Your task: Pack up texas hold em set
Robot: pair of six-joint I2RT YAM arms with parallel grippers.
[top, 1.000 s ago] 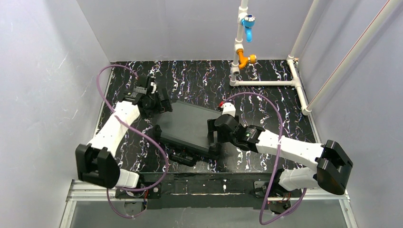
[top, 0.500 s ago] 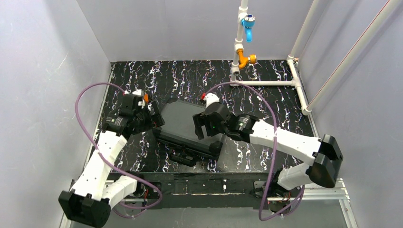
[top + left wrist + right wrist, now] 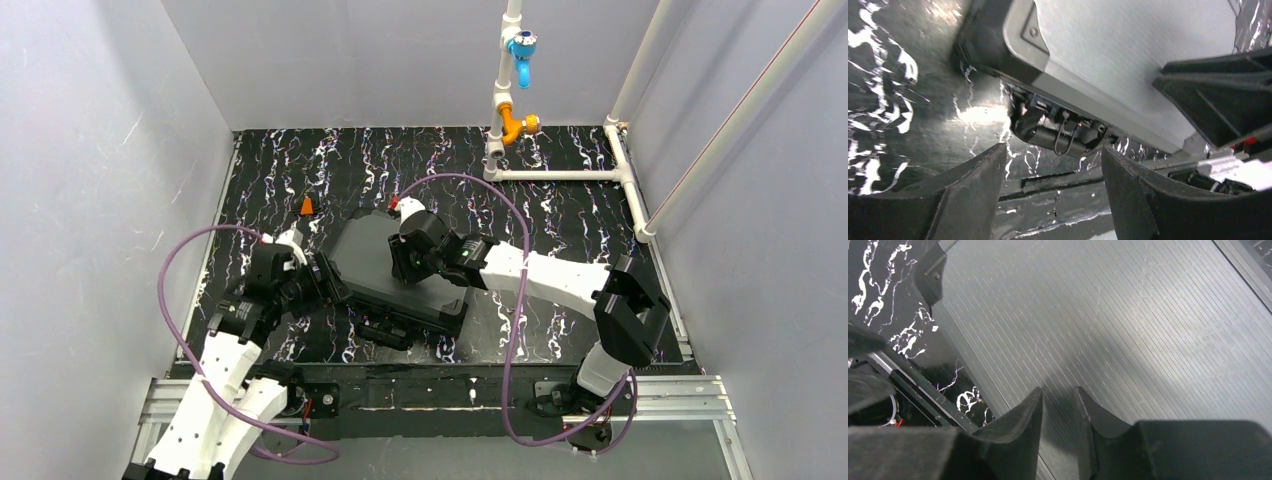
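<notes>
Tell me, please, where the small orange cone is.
In the top view, the orange cone sits on the table left of centre, near the far left corner of the closed black briefcase.

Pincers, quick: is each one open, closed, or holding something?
Left pincer: open, empty.
Right pincer: narrowly open, empty, above the briefcase lid.

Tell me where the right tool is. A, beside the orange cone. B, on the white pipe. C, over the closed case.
C: the right wrist view shows the right tool just above the ribbed lid of the case, far from cone and pipe.
</notes>
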